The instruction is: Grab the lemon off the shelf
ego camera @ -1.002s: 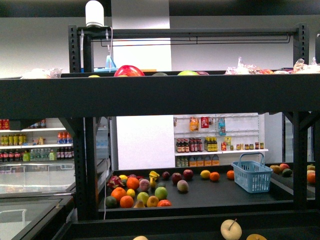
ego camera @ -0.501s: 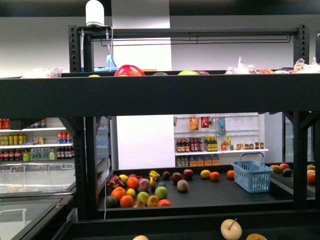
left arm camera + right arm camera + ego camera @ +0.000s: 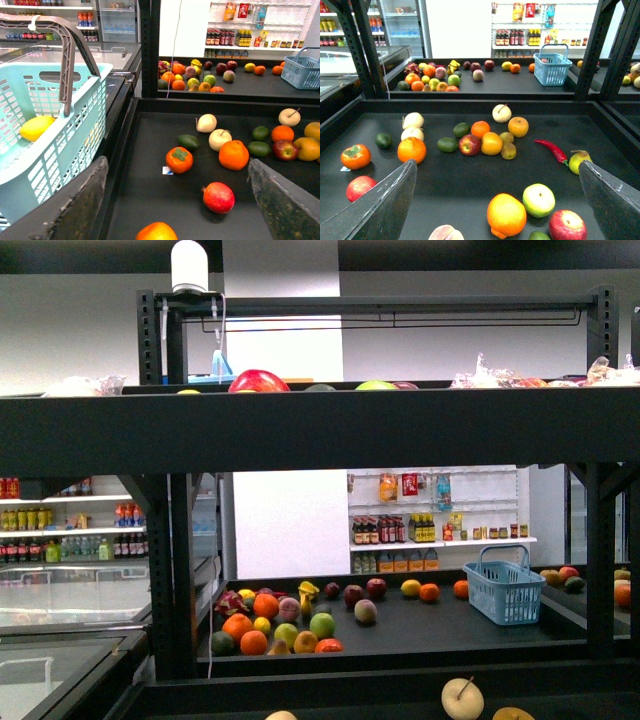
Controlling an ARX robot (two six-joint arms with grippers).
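Note:
The lemon (image 3: pixel 35 127), bright yellow and oval, lies inside a light blue basket (image 3: pixel 55 150) beside the dark shelf (image 3: pixel 145 165) in the left wrist view. My left gripper (image 3: pixel 177 220) is open and empty above the shelf tier, with a red pomegranate (image 3: pixel 218 197) between its fingers. My right gripper (image 3: pixel 497 210) is open and empty over the same tier (image 3: pixel 470 175), above a yellow-orange fruit (image 3: pixel 506 215) and a green apple (image 3: pixel 538 200). The front view shows the shelf (image 3: pixel 320 430) but neither gripper.
Many fruits lie on the tier: oranges (image 3: pixel 411 149), a persimmon (image 3: pixel 356 156), a red chilli (image 3: pixel 551 150), a pear (image 3: pixel 579 161). A farther rack holds more fruit (image 3: pixel 270 620) and a blue basket (image 3: pixel 505 590). Black uprights (image 3: pixel 592 50) flank the tier.

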